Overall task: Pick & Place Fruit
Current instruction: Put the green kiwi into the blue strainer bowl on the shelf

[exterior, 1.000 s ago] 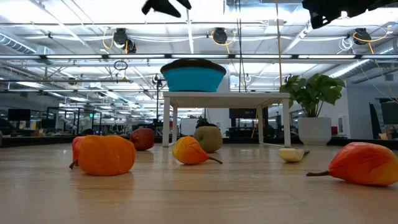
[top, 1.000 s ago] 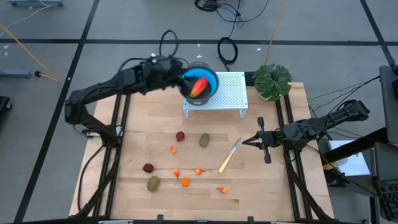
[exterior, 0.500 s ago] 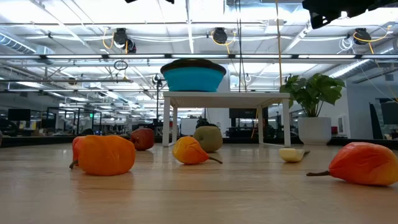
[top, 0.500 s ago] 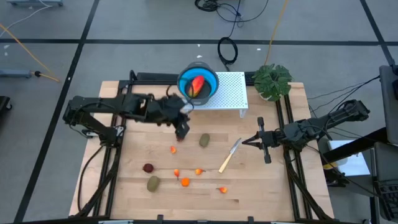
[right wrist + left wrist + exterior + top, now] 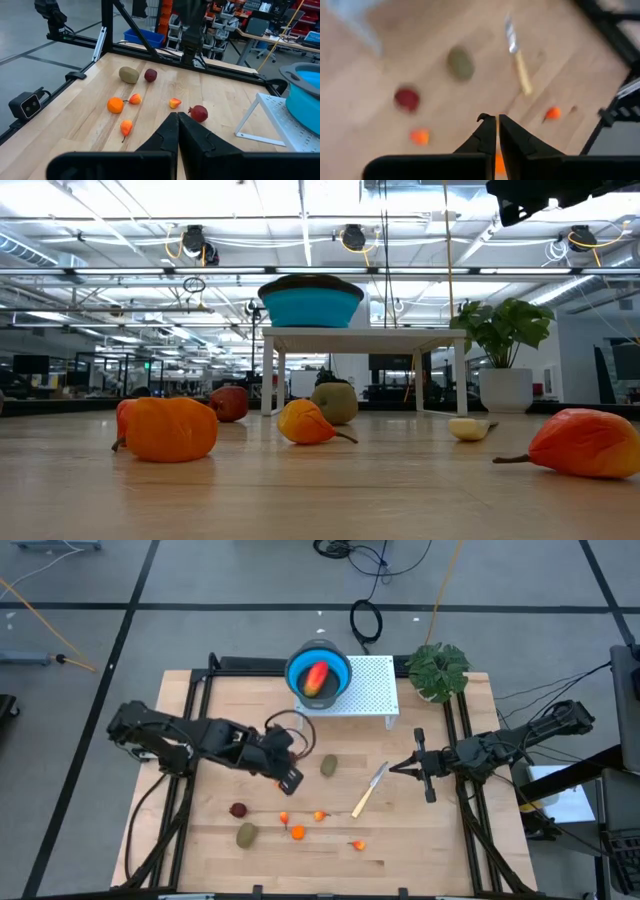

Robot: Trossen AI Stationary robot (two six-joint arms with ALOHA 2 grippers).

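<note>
Fruit mostly remains: one oblong red-yellow piece lies in the round blue bowl at twelve o'clock; left claw hovers closed and empty, right claw waits closed at three o'clock.

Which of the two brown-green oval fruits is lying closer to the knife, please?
The oval fruit at the table's middle, just left of the knife. The other oval fruit lies near the front left, beyond the small orange pieces.
</note>
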